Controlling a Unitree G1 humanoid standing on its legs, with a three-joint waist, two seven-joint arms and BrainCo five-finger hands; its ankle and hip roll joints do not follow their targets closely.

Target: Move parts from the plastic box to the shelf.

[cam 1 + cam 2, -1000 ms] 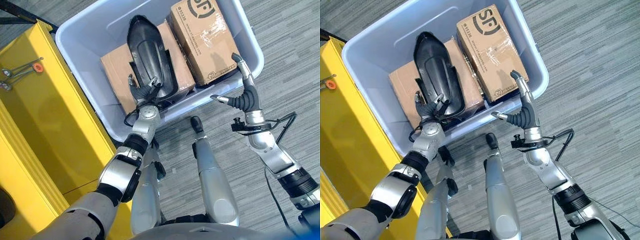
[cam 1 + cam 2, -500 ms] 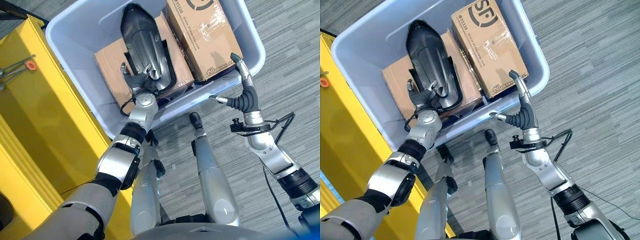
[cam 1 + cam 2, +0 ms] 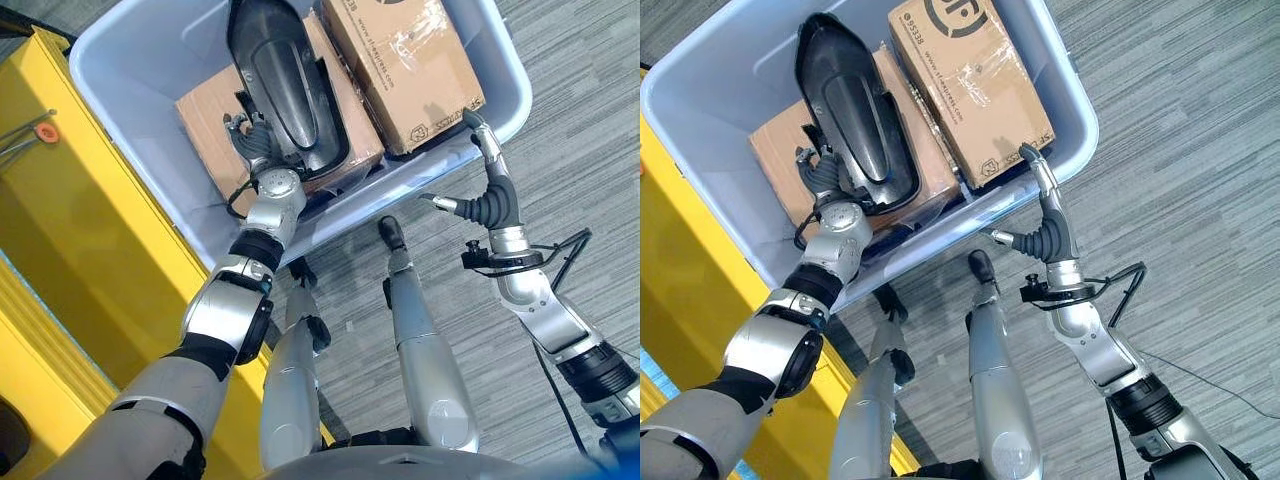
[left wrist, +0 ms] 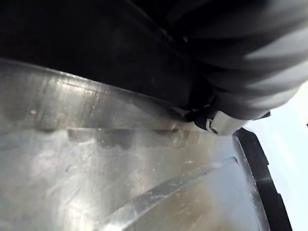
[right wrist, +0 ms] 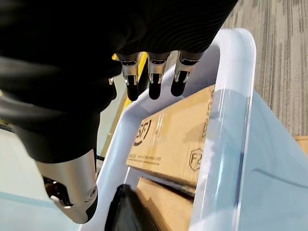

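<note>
A pale blue plastic box (image 3: 507, 82) stands on the floor. Inside lies a long black moulded part (image 3: 282, 82) on top of a flat cardboard box (image 3: 212, 118), with a second cardboard box (image 3: 405, 55) beside it. My left hand (image 3: 257, 148) reaches over the near wall, its fingers closing on the black part's near left edge. My right hand (image 3: 492, 198) hovers open just outside the box's near rim (image 5: 226, 115), fingers (image 5: 155, 83) straight and pointing at the second cardboard box (image 5: 168, 144), thumb held apart.
A yellow shelf (image 3: 90, 235) runs along the left, close against the box. Thin metal tools with an orange piece (image 3: 40, 131) lie on it. Grey striped carpet (image 3: 585, 150) lies to the right of the box.
The camera has shifted. My left hand has reached farther into the box, up along the black part's near left edge. My right hand has stayed by the near rim.
</note>
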